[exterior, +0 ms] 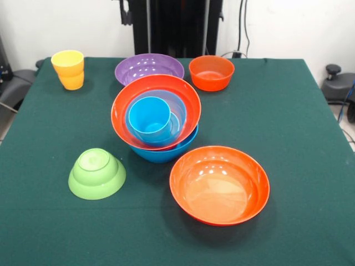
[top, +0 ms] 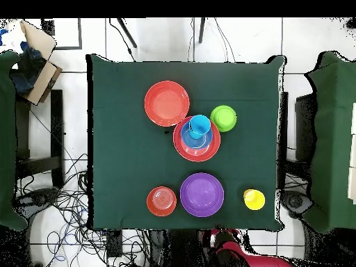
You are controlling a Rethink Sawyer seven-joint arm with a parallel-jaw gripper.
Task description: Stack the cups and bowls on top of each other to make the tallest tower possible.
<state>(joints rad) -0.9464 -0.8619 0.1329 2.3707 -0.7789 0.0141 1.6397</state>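
Tower point(exterior: 156, 119) leans, blue cup point(exterior: 150, 119) on top — my gripper's in sight (grasp empty). Next, I'd say: fetch the far-left yellow cup point(exterior: 69, 69).

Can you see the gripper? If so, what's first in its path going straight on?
The gripper shows in the front view, pointing almost straight down. The red arm shows too, drawn back at the table edge; the nearest thing to it is the purple bowl.
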